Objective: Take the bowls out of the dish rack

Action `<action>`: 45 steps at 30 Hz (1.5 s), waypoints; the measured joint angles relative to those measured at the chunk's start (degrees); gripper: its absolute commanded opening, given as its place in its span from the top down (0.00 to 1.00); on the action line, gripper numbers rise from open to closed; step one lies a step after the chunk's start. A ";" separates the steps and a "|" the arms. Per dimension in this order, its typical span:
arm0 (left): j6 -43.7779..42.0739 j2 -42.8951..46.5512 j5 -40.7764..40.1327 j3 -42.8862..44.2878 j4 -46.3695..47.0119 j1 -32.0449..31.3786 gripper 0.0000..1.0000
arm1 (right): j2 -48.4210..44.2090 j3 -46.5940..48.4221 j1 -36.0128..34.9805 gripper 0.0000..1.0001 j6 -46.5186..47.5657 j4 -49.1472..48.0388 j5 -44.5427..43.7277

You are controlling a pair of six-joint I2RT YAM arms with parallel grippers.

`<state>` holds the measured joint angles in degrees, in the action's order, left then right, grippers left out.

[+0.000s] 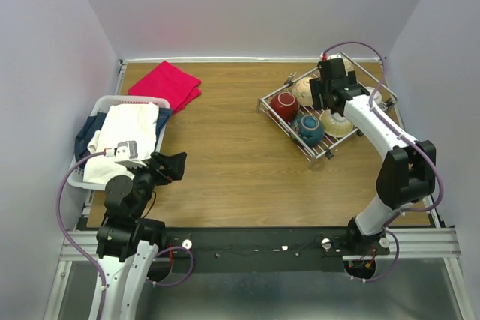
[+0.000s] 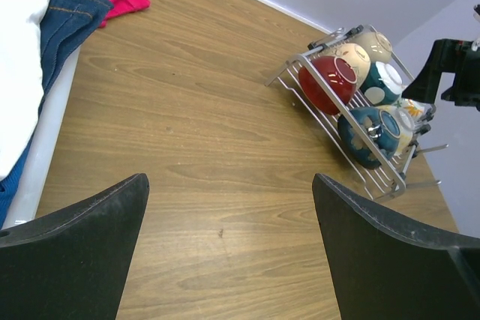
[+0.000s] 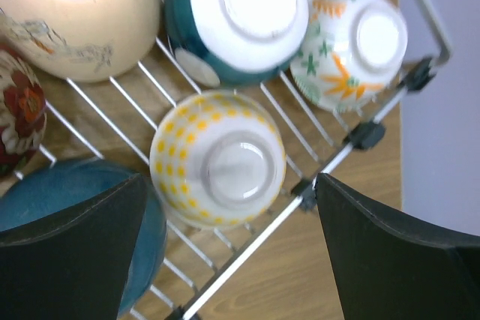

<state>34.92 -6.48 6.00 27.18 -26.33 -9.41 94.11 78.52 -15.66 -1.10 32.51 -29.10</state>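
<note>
Because no bowl is within its reach, the left claw hangs high over the left part of the bench, its dark, blunt fingers spread wide and holding nothing. Beside it sits a white plastic basket heaped with soft folded laundry, a white cloth uppermost. The bench top is smooth brown wood grain.

Farther off to the right stands the dish rack, thin silver wire bars inside a low rim. Its bowls lie mouth down with their foot rings up, probably left that way to drain. All are glossy, round ceramic: a red bowl and a teal bowl at the nearer side, a cream one behind.

The right claw hovers directly over a yellow-dotted bowl, fingers fully apart on either side and not touching it, likely lined up to grip it. A folded red cloth lies at the far edge.
</note>
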 measured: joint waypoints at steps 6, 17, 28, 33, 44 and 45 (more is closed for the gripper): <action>0.00 -0.90 -0.15 0.00 0.00 0.00 0.01 | 4.85 1.36 -0.02 0.00 12.07 -7.89 -0.02; 0.00 -2.38 -1.07 0.00 -0.13 0.00 0.01 | 12.46 1.36 0.04 0.00 27.96 -16.13 0.74; 0.00 -3.43 -1.73 0.02 -0.50 0.00 0.01 | 18.23 1.66 1.09 0.00 34.71 -21.92 1.55; 0.02 -3.58 -2.19 0.02 -0.85 0.00 0.01 | 19.08 0.02 1.16 0.00 37.53 -26.27 0.46; 0.13 -4.55 -2.54 0.02 -1.18 0.00 0.01 | 20.26 -0.17 1.16 0.03 40.02 -30.25 -0.92; 0.22 -4.61 -2.54 0.02 -1.18 0.00 0.01 | 20.26 -0.17 1.16 0.03 40.06 -30.38 -0.90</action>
<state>35.14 -11.09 3.46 27.20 -27.51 -9.41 114.37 78.35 -14.50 38.96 2.13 -30.00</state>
